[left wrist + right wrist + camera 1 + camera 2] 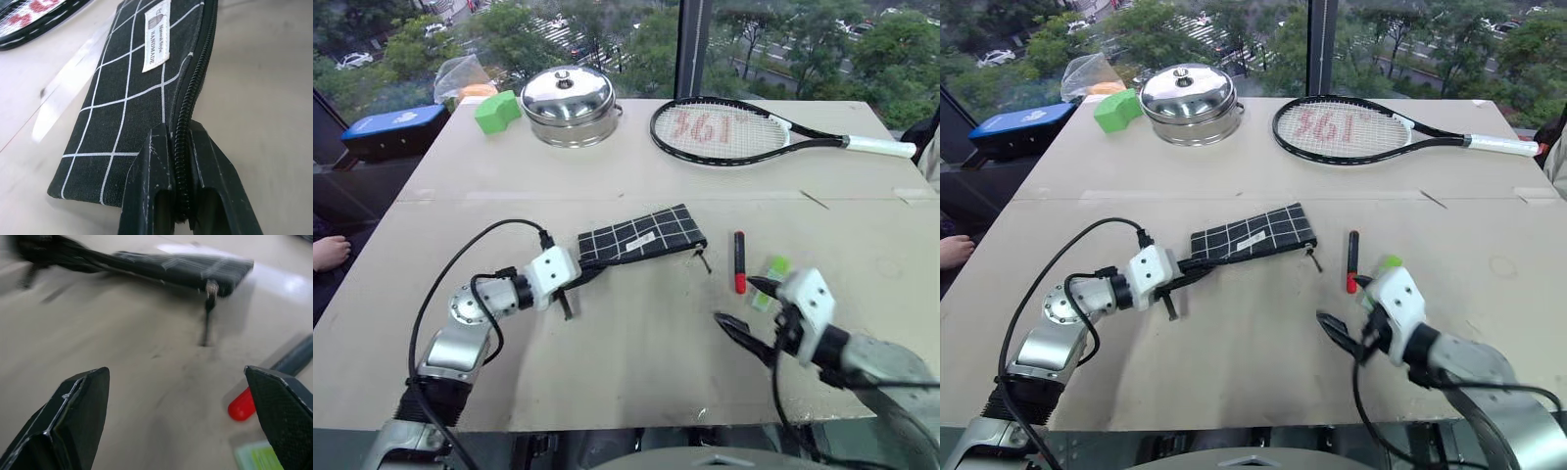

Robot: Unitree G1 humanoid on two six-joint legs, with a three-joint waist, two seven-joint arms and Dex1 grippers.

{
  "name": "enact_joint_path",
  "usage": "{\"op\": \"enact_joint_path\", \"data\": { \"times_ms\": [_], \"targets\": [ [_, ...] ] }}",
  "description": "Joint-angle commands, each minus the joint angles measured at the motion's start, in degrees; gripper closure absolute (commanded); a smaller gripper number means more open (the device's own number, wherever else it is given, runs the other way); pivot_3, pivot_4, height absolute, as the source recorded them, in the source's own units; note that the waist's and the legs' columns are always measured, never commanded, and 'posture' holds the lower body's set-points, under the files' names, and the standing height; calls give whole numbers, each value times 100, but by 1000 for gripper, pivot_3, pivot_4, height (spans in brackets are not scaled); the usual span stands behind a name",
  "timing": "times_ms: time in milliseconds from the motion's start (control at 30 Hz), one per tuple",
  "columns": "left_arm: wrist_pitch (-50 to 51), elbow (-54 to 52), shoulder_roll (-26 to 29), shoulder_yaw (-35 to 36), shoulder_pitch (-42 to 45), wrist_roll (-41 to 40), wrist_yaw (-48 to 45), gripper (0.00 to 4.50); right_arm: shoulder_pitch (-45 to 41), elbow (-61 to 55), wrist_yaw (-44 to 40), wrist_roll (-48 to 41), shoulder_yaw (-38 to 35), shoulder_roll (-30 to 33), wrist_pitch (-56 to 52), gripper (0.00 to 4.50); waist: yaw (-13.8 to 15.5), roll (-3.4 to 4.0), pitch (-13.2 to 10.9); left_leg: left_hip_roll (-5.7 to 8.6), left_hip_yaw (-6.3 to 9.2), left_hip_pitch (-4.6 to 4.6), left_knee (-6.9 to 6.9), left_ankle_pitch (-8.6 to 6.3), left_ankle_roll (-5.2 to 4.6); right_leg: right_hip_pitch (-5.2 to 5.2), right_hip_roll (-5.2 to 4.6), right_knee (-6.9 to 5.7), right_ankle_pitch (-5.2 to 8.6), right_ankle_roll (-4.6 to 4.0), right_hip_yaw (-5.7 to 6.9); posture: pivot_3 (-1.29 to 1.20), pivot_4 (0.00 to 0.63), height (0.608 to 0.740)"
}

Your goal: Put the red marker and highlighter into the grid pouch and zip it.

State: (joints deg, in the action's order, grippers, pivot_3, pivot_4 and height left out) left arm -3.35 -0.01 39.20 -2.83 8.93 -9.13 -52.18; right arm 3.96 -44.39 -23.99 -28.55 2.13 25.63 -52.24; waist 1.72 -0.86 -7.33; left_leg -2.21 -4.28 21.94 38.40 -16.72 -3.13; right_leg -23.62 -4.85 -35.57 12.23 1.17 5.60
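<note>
- Grid pouch — soft, limp fabric; left gripper pinches its zipper-edge end.
- Red marker — light, rigid, likely rolls; right gripper spread wide, take mid-barrel.

Jaws wide, grid pouch ahead, red marker nr highlighter

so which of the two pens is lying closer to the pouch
The red marker: the slim black one with the red end lies between the grid pouch and the highlighter, the short yellow-green one lying farther out, by the right gripper.
</note>
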Motion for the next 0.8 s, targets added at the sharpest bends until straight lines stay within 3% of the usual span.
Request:
{"op": "enact_joint_path", "data": {
  "times_ms": [33,167,267,300,333,467,600,800],
  "targets": [
    [397,-283,-116,-65,100,-31,101,4472,-1123,839,1030,-45,4,-972,-1130,0,-50,-1,-2,0,0,-4,-5,0,0,1,19,-1,0,0,1,0,150,740],
    [552,-387,-207,-100,114,6,143,4472,-2004,1600,1568,-37,-385,-1793,-1461,0,-73,3,-4,3,2,4,-4,6,10,-1,25,-7,-8,11,6,0,150,740],
    [577,-413,-225,-100,82,16,173,4472,-2343,2034,1721,215,-356,-1890,-1251,0,-96,8,-7,5,-1,5,-3,13,22,0,25,-4,-14,23,5,0,150,740],
    [587,-431,-233,-97,68,11,180,4500,-2383,2133,1719,255,-338,-1892,-1206,535,-105,9,-7,5,-6,3,-3,13,22,0,25,-4,-13,24,0,0,150,740],
    [594,-443,-238,-95,60,9,183,4500,-2401,2191,1712,267,-331,-1895,-1187,764,-106,8,-7,6,-8,3,-4,13,22,-1,26,-3,-13,25,-1,0,150,740],
    [624,-491,-253,-72,27,-19,196,4500,-2415,2257,1528,299,-239,-1847,-911,2826,-113,12,-10,4,-7,1,-5,13,22,-1,27,-7,-12,28,-1,0,150,740],
    [640,-547,-253,-60,-12,-53,191,4500,-2393,2244,1383,328,-132,-1773,-747,4449,-117,12,-10,3,-7,-1,-5,11,18,-1,27,-11,-12,28,-3,0,150,740],
    [1015,-691,-381,-60,77,-154,345,4500,-2446,1989,1083,212,313,-1535,-1005,4449,-117,13,-10,4,-7,-1,-4,11,18,-1,27,-11,-12,28,-4,0,150,740]
  ]
}}
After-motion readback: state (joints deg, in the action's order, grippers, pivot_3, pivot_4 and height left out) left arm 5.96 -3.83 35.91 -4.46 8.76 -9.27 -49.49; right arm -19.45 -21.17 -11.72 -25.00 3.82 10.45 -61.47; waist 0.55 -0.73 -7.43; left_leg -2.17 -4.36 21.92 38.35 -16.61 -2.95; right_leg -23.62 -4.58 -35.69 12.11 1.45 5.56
